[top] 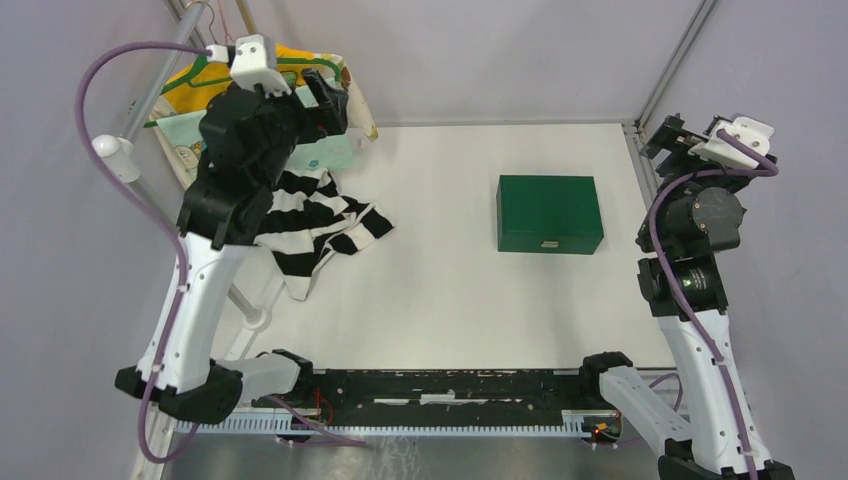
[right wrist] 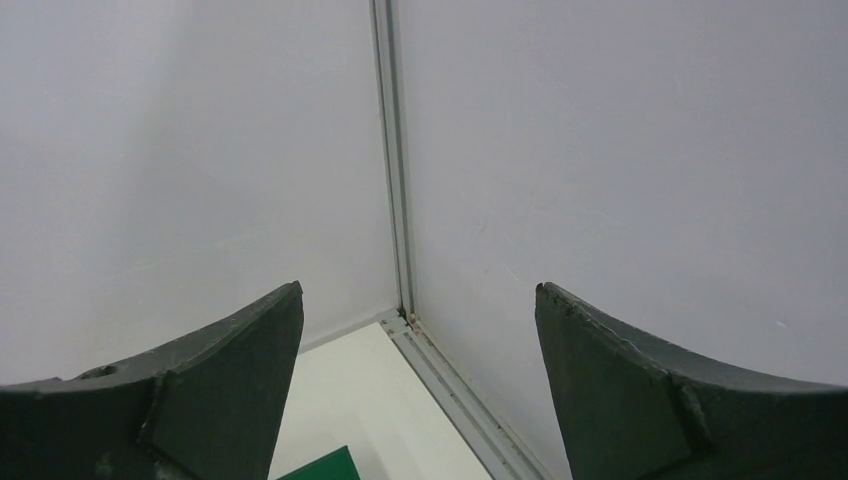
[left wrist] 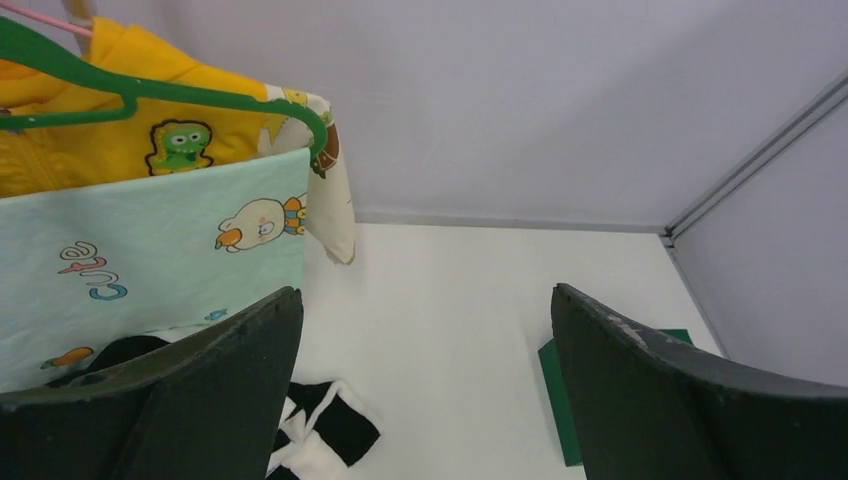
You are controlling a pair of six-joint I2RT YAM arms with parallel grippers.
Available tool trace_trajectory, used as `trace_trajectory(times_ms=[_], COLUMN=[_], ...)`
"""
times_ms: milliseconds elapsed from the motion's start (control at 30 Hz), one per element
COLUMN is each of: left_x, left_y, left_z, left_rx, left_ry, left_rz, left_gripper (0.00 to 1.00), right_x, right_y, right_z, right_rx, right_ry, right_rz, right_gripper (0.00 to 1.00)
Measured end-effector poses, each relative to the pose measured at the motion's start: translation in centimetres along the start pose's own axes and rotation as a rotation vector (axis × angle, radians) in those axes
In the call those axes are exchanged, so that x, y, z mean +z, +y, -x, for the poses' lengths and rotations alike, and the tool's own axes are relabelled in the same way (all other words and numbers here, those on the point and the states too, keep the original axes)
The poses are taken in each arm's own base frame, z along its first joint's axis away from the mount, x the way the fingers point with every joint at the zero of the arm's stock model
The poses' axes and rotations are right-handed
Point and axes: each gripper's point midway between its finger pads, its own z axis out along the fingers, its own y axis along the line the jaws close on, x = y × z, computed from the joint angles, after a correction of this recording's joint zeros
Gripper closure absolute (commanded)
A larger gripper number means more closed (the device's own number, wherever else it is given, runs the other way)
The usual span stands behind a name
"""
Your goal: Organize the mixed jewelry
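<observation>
While both arms are raised above the white tabletop [top: 450,300], neither one carries anything. The left gripper [left wrist: 425,300] hangs high at the far left, close to a rack of clothes. Its two dark fingers [left wrist: 200,400] are spread wide with only air between them. Just beyond it, a yellow child's garment with a green monster patch [left wrist: 130,140] hangs on a green plastic hanger [left wrist: 150,92]. In front of that garment hangs a mint-green cloth printed with cartoon animals and the word "cute" [left wrist: 150,260]. Below the arm, a black-and-white striped knit garment [top: 310,225] lies crumpled on the left part of the table, partly hidden by the arm.

The right gripper [right wrist: 418,292] is lifted at the far right and points toward the corner where two grey walls meet. It too is released, its fingers wide apart and holding nothing.

A dark green rectangular box [top: 549,212] sits right of centre on the table, well apart from both grippers. Its lid is closed, and a small pale clasp shows on the near side. A corner of it appears at the bottom edge of each wrist view.

The mixed jewelry shows in none of the three views, neither the wire hoop nor the small gold-tan pieces. Where it lies cannot be told from these pictures.
</observation>
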Motion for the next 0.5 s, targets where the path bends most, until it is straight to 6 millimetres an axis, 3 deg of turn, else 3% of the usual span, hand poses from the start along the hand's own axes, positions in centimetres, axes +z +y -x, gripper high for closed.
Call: trace_trajectory(times_ms=[167, 267, 500], left_x=[-4.0, -5.4, -5.1], left_y=[0.1, 0.0, 0.3], left_z=[3.2, 5.3, 5.8], left_rx=[-0.035, -0.044, -0.039], left_ry=[-0.162, -0.243, -0.267], left_rz=[-0.048, -0.060, -0.041], left_gripper=[0.00, 0.00, 0.00], right_x=[0.0, 0.1, 0.2], right_y=[-0.1, 0.0, 0.4], right_z=[0.9, 0.8, 0.6], right_rx=[0.040, 0.052, 0.065], right_ry=[-0.024, -0.023, -0.016], right_rz=[-0.005, -0.004, 0.005], right_gripper=[0.09, 0.09, 0.02])
